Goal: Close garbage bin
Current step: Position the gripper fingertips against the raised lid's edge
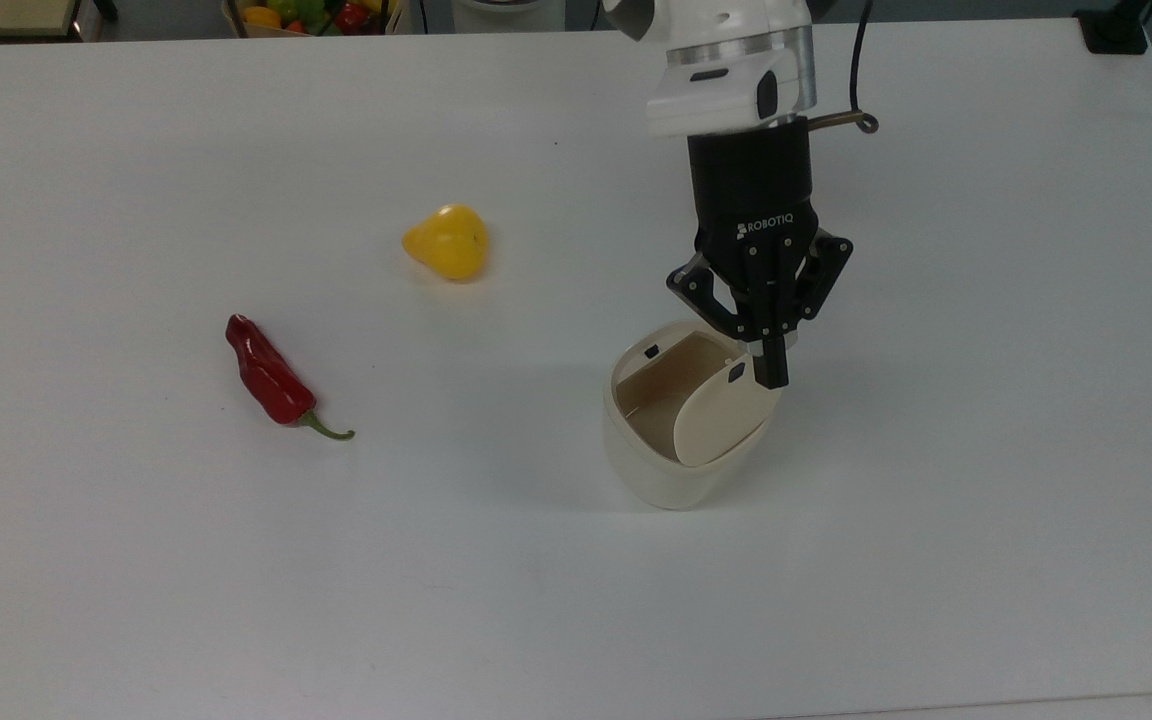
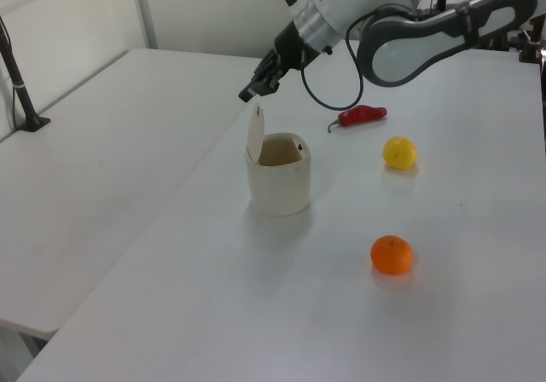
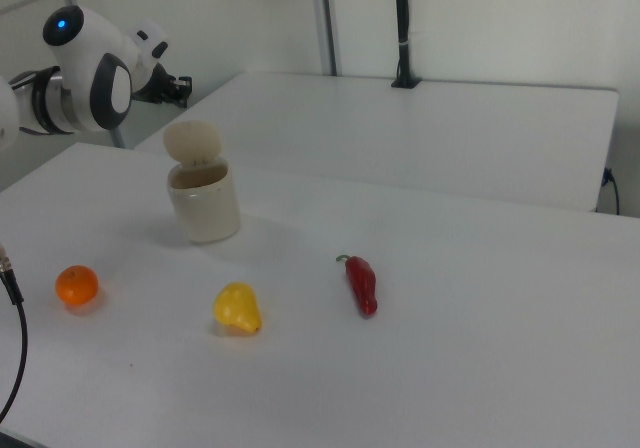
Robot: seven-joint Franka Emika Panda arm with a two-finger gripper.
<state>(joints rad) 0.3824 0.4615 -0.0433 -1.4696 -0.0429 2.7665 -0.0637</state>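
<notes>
Now: fingers (image 1: 772, 372) pressed together | at upright lid (image 1: 721, 418) top | garbage bin (image 1: 671, 470) open

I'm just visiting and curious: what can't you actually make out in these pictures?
- Orange: in the top view the arm covers it.
- Garbage bin floor: top view, raised lid and walls hide it.
- Gripper: right view, partly behind the arm.
- Crate of produce: cut by the top view's upper edge.
</notes>
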